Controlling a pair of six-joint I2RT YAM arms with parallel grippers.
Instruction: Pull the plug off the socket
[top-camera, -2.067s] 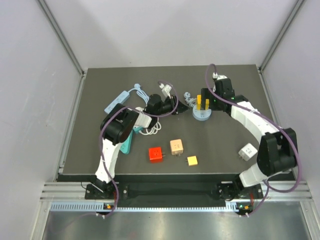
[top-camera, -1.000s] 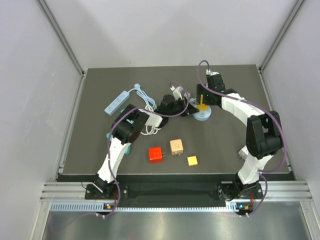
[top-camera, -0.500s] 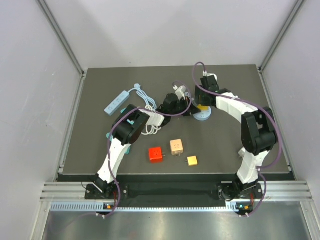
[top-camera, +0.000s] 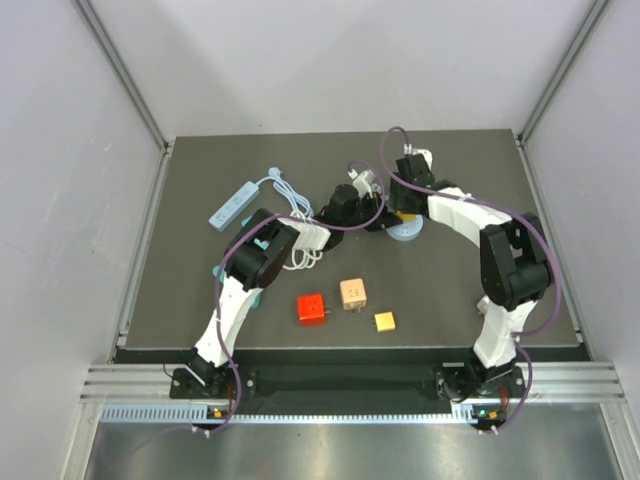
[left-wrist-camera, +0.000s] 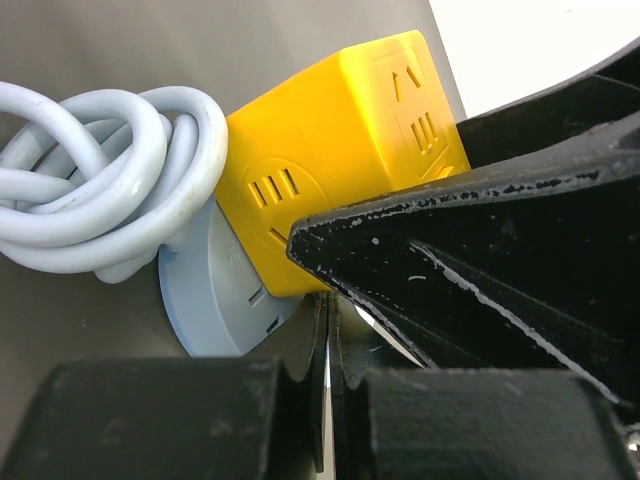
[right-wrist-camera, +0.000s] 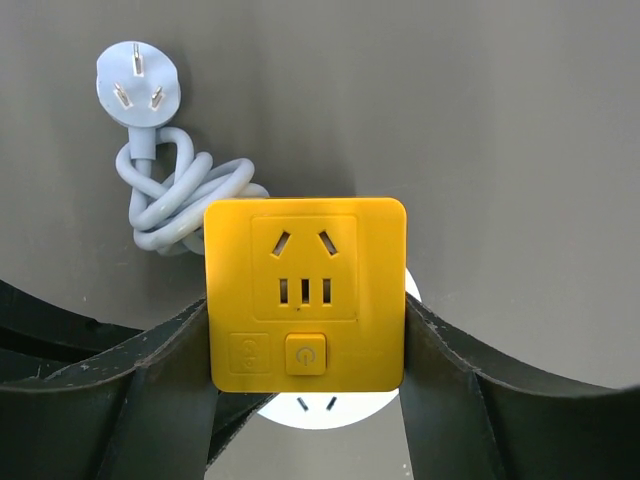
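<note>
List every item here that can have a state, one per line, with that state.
yellow cube plug: seated in the socket, not pulled off.
round socket: lying flat, occupied.
grey cable: coiled; its pronged end unplugged.
left hand: shut.
right hand: shut on the yellow cube plug's sides.

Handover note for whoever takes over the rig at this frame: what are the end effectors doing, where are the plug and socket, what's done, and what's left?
Left end effector: shut and empty, tips at the rim of the socket just under the plug; contact unclear.
Right end effector: closed around the plug, fingers against two opposite sides.
Plug: yellow cube, seated on the round blue socket. The cable lies coiled beside them.
Done: both arms are in place and the plug is gripped.
Left: pull the plug straight off, probably with the left one bracing the socket.
</note>
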